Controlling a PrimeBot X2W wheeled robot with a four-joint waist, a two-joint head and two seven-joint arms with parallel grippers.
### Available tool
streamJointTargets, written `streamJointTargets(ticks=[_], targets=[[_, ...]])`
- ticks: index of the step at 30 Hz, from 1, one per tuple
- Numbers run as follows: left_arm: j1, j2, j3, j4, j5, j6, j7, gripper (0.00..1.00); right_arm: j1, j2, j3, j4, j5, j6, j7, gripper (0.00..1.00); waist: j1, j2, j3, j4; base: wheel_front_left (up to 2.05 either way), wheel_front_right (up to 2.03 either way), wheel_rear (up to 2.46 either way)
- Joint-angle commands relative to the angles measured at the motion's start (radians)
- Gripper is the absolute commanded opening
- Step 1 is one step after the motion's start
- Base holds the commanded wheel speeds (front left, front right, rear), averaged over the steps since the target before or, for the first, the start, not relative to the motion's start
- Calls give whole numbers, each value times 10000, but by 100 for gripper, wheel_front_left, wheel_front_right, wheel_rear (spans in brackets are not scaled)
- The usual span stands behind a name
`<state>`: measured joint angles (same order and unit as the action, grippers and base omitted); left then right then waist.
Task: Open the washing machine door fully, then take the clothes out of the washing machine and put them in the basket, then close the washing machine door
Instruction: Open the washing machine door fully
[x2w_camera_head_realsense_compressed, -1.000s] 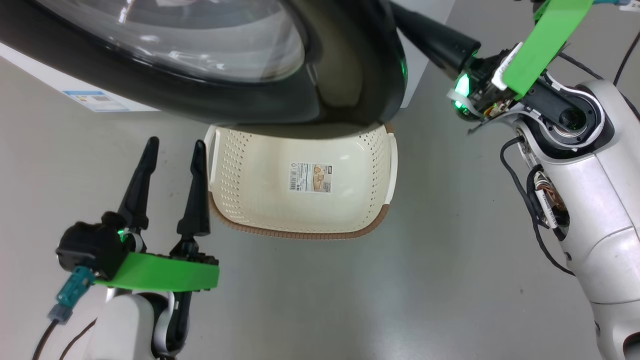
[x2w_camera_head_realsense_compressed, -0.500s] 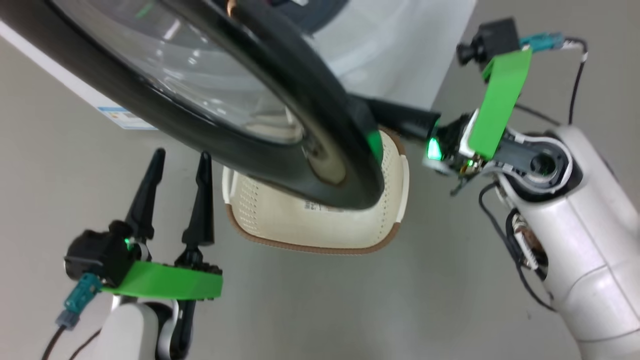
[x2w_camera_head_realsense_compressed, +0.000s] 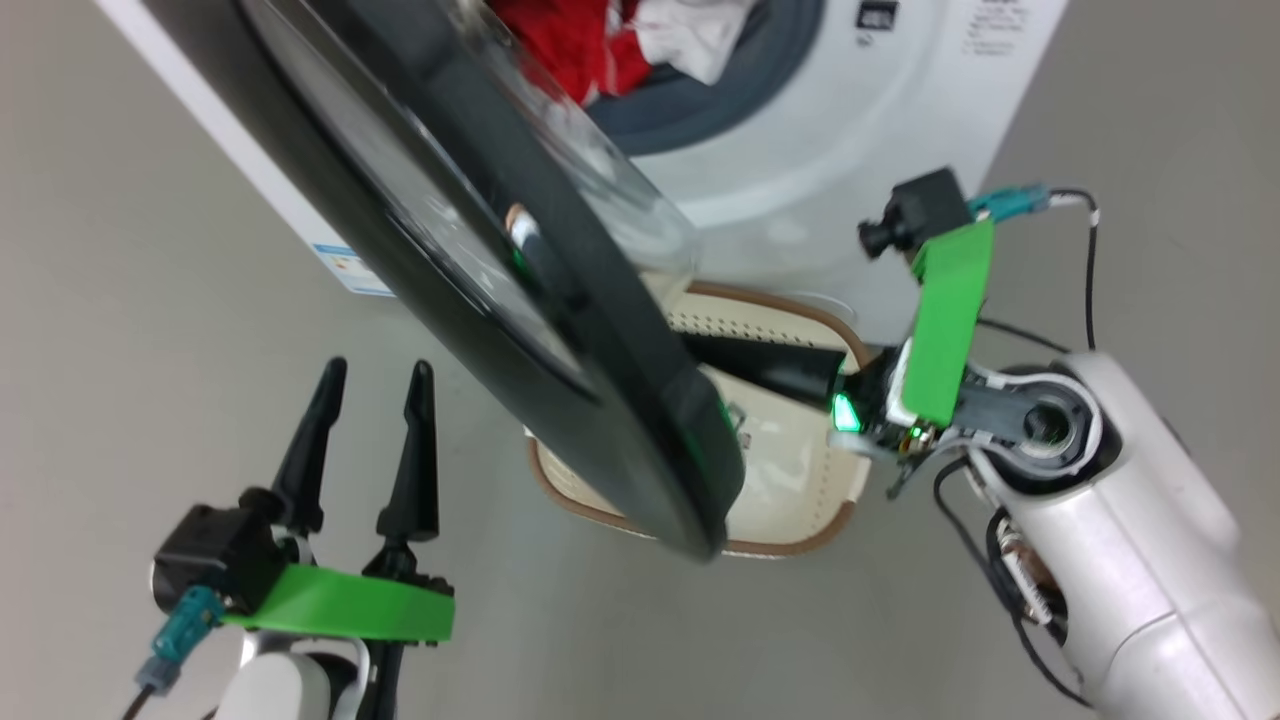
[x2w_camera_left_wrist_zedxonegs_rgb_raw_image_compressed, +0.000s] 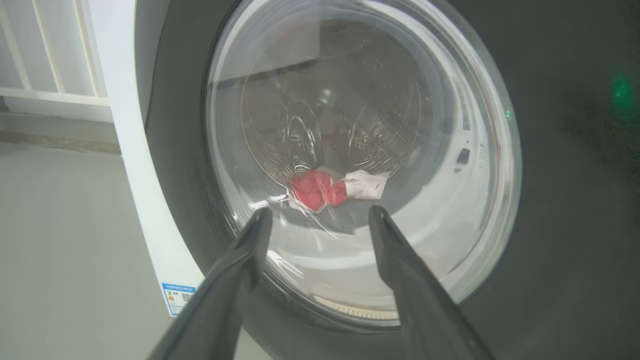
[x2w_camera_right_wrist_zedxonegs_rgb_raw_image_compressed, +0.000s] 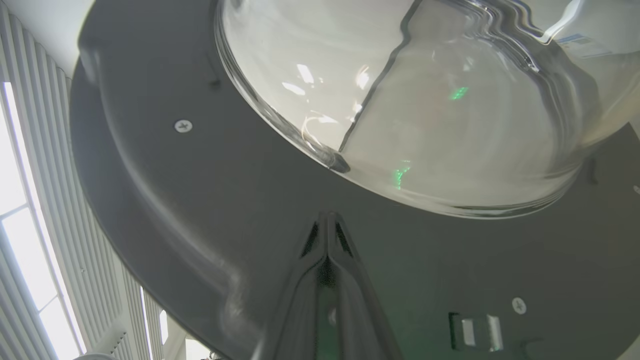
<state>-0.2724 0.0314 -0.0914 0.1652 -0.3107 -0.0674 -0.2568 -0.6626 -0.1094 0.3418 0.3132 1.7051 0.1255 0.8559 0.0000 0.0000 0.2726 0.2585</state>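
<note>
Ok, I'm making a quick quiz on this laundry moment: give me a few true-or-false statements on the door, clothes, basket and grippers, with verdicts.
1. The left gripper is open and empty. True.
2. The right gripper is wide open. False: it is shut, with its tip at the door's inner side.
3. The clothes lie in the basket. False: they are inside the machine.
4. The basket stands on the floor, partly under the door. True.
5. The door is shut. False: it stands swung out from the machine.
</note>
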Motion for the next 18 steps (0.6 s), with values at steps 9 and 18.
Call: streamJointTargets(ticks=[9, 18], targets=[[461, 189, 260, -101, -65, 144, -49, 100, 693, 459, 439, -247, -261, 52, 346, 0, 0, 0, -899, 1106, 0, 0, 0], [788, 189, 235, -9, -96, 186, -49, 100, 1056, 561, 795, -116, -387, 52, 296, 0, 0, 0, -1352, 1963, 0, 0, 0]])
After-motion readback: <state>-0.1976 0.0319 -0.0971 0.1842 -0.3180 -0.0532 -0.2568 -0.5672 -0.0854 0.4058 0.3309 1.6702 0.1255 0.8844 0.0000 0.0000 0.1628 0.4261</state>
